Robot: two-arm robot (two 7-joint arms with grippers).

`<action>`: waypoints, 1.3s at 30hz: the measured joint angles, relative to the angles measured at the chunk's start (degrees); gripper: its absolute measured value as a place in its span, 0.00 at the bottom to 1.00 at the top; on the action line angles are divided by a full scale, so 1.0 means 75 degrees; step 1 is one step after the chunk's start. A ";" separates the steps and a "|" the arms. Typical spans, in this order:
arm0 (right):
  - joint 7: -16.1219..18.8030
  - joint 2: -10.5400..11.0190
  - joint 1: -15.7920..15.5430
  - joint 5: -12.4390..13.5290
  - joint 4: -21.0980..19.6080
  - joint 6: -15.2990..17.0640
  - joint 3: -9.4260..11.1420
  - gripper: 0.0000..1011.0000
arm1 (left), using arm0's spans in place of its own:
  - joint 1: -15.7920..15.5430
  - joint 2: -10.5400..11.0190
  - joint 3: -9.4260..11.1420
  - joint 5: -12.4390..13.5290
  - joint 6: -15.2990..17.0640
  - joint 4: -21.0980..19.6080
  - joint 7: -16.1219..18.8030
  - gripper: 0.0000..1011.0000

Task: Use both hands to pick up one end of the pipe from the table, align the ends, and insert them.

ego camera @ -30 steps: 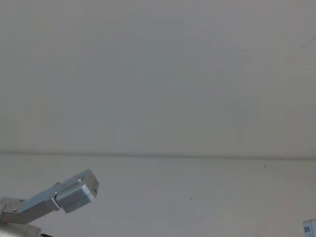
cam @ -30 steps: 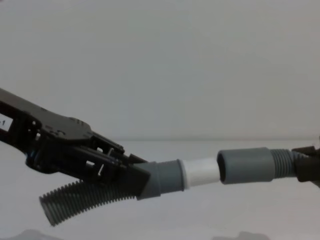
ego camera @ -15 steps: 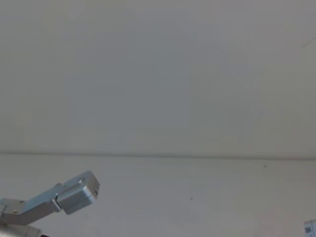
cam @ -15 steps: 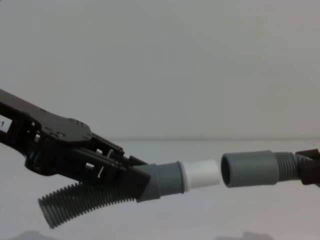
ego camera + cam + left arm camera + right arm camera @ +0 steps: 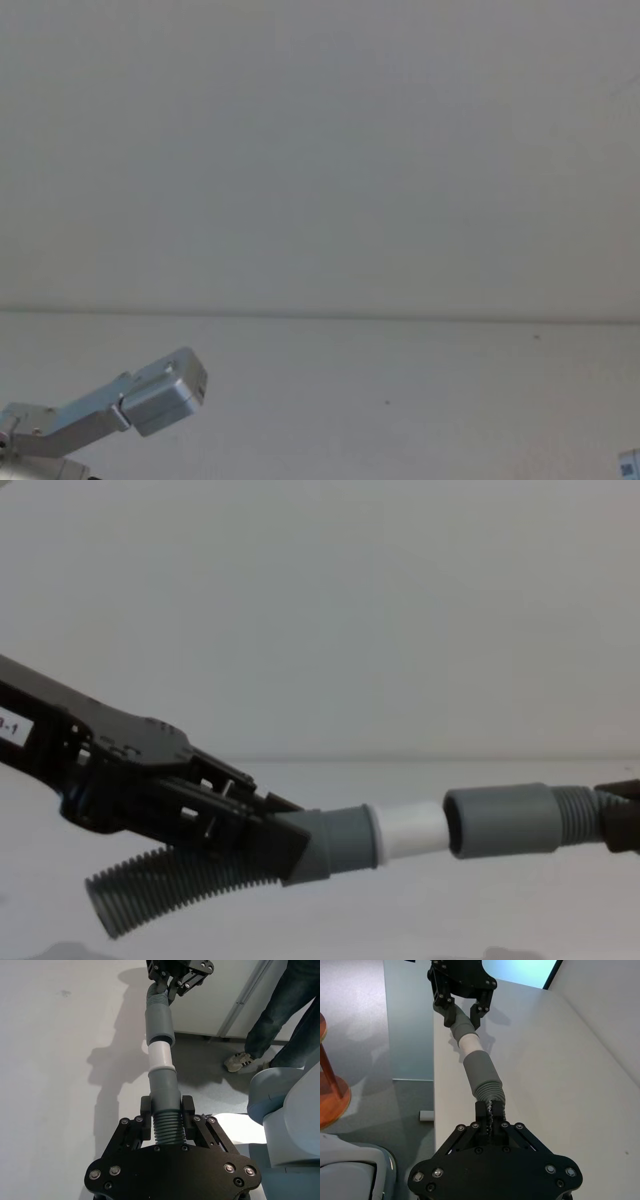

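Half a second ago there was a sliver of daylight between the two pipe ends; now the white spigot point(image 5: 412, 830) has met the mouth of the sleeve point(image 5: 498, 821) and its tip sits just inside, with most of the white still showing. The left gripper point(image 5: 285, 845) has shifted a little toward the right, carrying its hose point(image 5: 165, 885) with it, while the right gripper point(image 5: 622, 825) sits at the chest view's right edge much as before. Both pieces are held up in the air above the table point(image 5: 330, 920), none of the pipe touching it. The left gripper's fingers are pinched on the ribbed part just behind the grey cuff point(image 5: 163, 1091), and the loose ribbed tail droops down and back beneath the arm. From its own wrist camera the right gripper point(image 5: 490, 1108) is clamped tight on the ribs of the other hose point(image 5: 482, 1076), right behind the sleeve. The two pieces meet at a slight angle, not quite in one straight line. Nothing stands between the ends. The head view catches a silver bracket point(image 5: 165, 390) of the left arm low on the left. The table is plain white and a pale wall point(image 5: 320, 610) rises behind it. In the left wrist view a person's legs point(image 5: 280, 1015) and shoe stand on the grey floor point(image 5: 200, 1070) beside the table, touching nothing.
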 joint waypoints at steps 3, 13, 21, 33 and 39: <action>0.0010 0.0006 -0.0001 0.0010 -0.0017 -0.0011 -0.0002 0.05 | -0.0012 -0.0011 0.0028 -0.0004 0.0000 0.0000 0.0016 0.32; 0.0064 -0.0005 0.0035 0.0029 -0.0040 -0.0022 -0.0045 0.05 | -0.0039 -0.0017 0.0092 -0.0040 0.0005 -0.0017 0.0086 0.32; 0.0118 -0.0049 0.0118 0.0043 -0.0062 -0.0024 -0.0113 0.05 | -0.0030 0.0034 0.0111 -0.0089 0.0010 -0.0055 0.0161 0.32; 0.0170 -0.0155 0.0265 0.0047 -0.0062 0.0002 -0.0261 0.05 | 0.0041 0.0174 0.0097 -0.0258 -0.0037 -0.0170 0.0259 0.32; 0.0182 -0.0204 0.0340 0.0046 -0.0043 0.0030 -0.0339 0.05 | 0.0080 0.0254 0.0070 -0.0330 -0.0080 -0.0216 0.0312 0.32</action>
